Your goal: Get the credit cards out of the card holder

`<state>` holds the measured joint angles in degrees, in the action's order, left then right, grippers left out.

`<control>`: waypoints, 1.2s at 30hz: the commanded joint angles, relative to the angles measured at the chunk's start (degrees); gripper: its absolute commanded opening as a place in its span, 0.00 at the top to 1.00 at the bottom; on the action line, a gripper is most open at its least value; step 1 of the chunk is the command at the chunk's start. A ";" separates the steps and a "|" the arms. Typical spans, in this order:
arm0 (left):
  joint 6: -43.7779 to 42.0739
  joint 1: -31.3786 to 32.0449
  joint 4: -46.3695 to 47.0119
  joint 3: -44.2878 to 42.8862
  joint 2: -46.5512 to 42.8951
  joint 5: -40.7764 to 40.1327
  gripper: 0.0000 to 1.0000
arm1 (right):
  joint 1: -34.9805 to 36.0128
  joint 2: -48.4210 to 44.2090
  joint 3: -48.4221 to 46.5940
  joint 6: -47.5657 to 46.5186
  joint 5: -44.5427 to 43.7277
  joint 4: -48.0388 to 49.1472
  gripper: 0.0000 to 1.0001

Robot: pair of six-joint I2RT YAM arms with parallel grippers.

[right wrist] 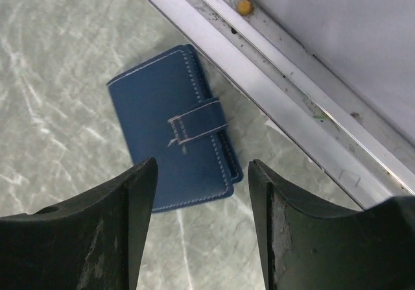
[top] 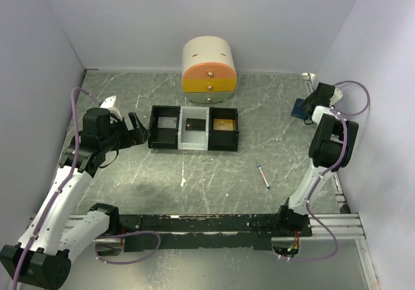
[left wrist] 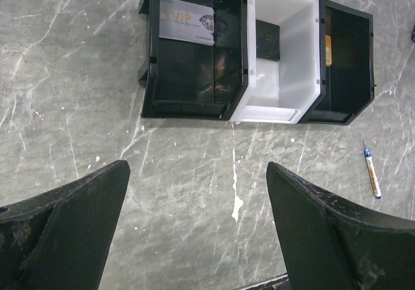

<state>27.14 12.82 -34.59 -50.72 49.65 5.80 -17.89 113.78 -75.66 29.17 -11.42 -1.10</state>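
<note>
Marbled grey surface (top: 214,173): card holder (right wrist: 172,128), closed and clasped, was logged flat, far right of the tray (top: 162,145). Right tool (right wrist: 201,173), spread and empty, was poised over it; left tool (left wrist: 198,170), likewise, nearer the tray.

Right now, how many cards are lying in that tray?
3. A grey VIP card in the left black section of the tray, a dark one in the white middle, a gold one in the right. The closed blue wallet may hide more.
</note>
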 commanded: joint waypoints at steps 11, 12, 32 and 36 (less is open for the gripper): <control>-0.79 -0.60 0.04 -0.37 -0.05 -0.27 0.01 | -3.54 9.19 -0.91 8.07 12.96 5.77 0.59; -0.65 -0.60 0.00 -0.40 -0.22 -0.41 0.01 | -3.51 8.77 -0.18 8.09 13.18 6.21 0.63; 1.51 -0.60 0.55 1.06 -2.04 3.08 0.01 | -1.68 -15.88 21.99 4.29 20.82 8.19 1.00; 1.69 -0.60 0.59 1.76 -2.73 3.89 0.02 | -1.28 -22.88 25.69 3.63 20.78 5.91 1.00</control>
<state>28.12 12.82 -34.57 -49.76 48.07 7.16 -19.64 96.31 -52.47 34.17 8.51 7.01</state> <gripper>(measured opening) 0.987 0.006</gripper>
